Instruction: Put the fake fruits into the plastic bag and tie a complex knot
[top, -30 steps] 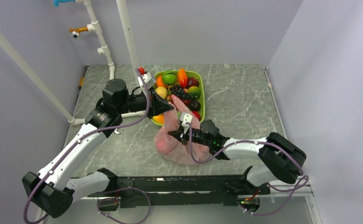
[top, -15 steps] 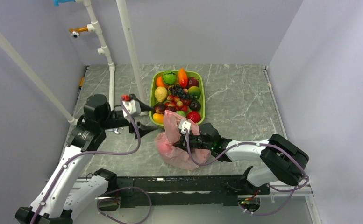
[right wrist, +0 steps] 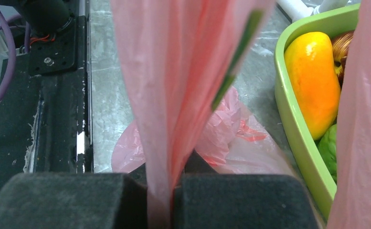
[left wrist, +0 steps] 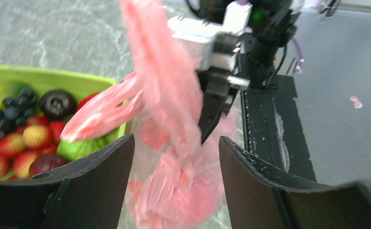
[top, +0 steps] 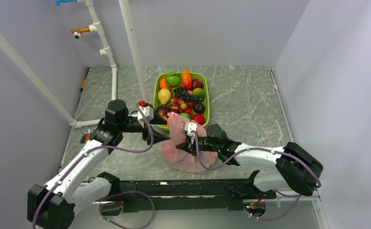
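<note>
Lime-green tray [top: 206,102] sits mid-table [top: 250,100], packed with fake fruits [top: 181,95]: orange, green, yellow, red and dark purple pieces, with a dark bunch of grapes [top: 182,94] near the centre. The right wrist view shows a yellow-orange fruit [right wrist: 317,81] lying against the tray's wall.

Pink plastic bag [top: 183,155] lies on the table at 6 o'clock of the tray, its top edge just beside the tray's near end. The bottom bulges, and reddish shapes show through the film; cannot tell what they are.

Left claw [left wrist: 176,143] is at 9 o'clock of the bag, fingers spread wide. The bag's bunched neck stands between them; cannot tell if either finger touches it.

Right claw [right wrist: 162,200] comes in from 4 o'clock over the bag and is clamped tight on a strip of the pink film that rises up between its fingers.

Bag film is thin, crinkled and translucent. One flap stretches toward 8 o'clock over the tray's near rim in the left wrist view.
</note>
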